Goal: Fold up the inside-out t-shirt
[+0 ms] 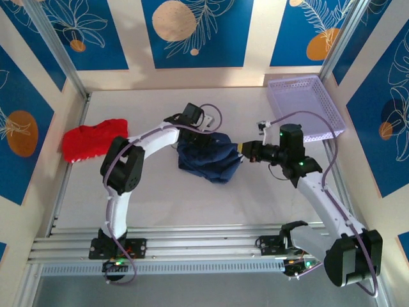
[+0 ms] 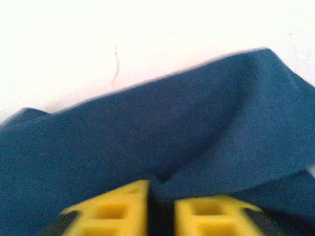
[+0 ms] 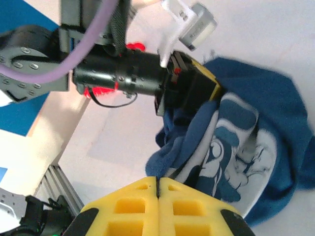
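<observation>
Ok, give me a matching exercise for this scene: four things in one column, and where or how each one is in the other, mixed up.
Things:
1. t-shirt
2. red garment
3. basket
4. left gripper

Place or state:
A. far right corner
B. shut on navy cloth
C. lying at the left side
D. bunched in the middle

Pairs: 1-D, 2-C, 3-A, 4-B
</observation>
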Motion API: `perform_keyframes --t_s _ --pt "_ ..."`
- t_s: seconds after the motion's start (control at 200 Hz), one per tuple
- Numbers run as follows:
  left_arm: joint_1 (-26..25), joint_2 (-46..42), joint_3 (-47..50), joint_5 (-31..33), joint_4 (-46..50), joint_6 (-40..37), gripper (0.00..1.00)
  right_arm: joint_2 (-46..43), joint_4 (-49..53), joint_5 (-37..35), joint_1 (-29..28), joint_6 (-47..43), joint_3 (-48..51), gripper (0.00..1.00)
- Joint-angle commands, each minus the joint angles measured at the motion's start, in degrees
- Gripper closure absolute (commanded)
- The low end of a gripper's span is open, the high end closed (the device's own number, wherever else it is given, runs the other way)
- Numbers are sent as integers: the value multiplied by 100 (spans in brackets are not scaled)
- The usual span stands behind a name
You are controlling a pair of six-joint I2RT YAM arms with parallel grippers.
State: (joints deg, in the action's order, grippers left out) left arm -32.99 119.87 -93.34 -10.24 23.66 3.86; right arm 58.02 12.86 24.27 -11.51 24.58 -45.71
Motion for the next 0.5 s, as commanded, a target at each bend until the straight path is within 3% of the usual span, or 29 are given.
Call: perform_keyframes --t_s 0.0,0.15,0.325,0.495 --pt "348 -139 -443 -43 231 155 98 -347 445 32 130 -254 -460 100" --pt "956 -833 -250 -460 -130 623 100 -712 500 147 164 -278 -563 100" --pt "1495 -1770 693 -1120 -1000 1299 100 -895 538 -128 184 -283 -60 100" --pt "1516 -2039 1409 -595 -1059 1310 100 -772 385 -476 210 -57 416 100"
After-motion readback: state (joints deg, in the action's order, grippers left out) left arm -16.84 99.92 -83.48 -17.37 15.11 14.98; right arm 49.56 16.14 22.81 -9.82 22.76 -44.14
